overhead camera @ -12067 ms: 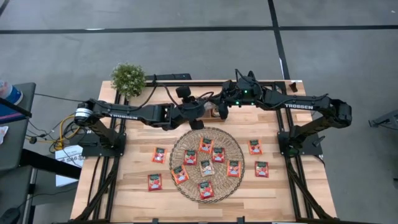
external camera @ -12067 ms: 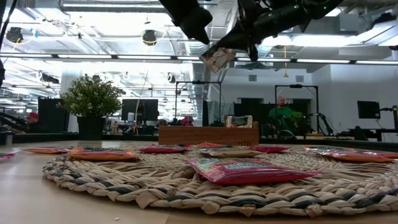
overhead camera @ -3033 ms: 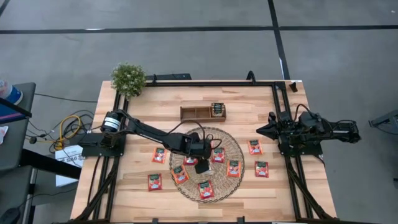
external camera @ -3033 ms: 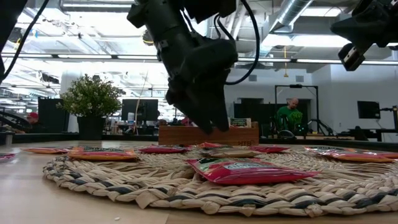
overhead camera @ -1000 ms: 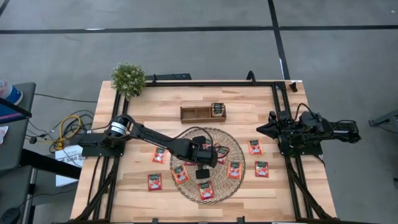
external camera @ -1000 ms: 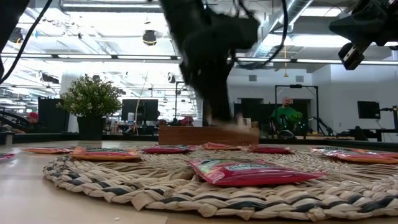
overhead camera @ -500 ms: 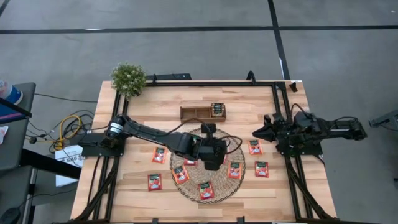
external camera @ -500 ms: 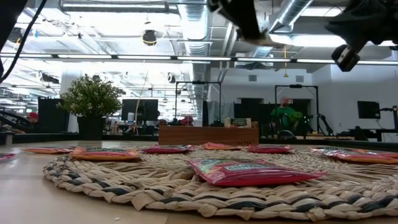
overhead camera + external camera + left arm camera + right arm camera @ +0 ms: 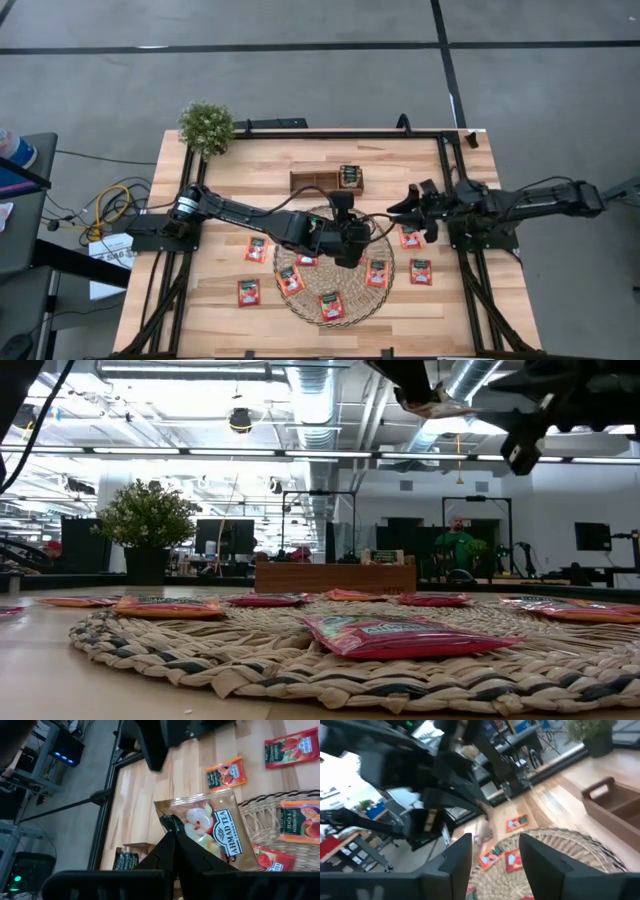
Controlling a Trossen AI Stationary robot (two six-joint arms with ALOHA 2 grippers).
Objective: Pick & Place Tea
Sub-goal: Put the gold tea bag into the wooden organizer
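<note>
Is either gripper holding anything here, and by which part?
The left gripper pinches a pale tea sachet by one corner. The right gripper is open and holds nothing.

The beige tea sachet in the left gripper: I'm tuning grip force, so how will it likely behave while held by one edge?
The beige tea sachet is probably light and fairly stiff: pinched at one edge by the left gripper, it stays flat, not drooping. Its glossy wrapper looks slippery, so it might slide or swing. It seems flexible, not fragile.

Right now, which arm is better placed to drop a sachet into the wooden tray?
Left: its end effector is already shut on a pale sachet above the mat. The right end effector is open and empty.
</note>
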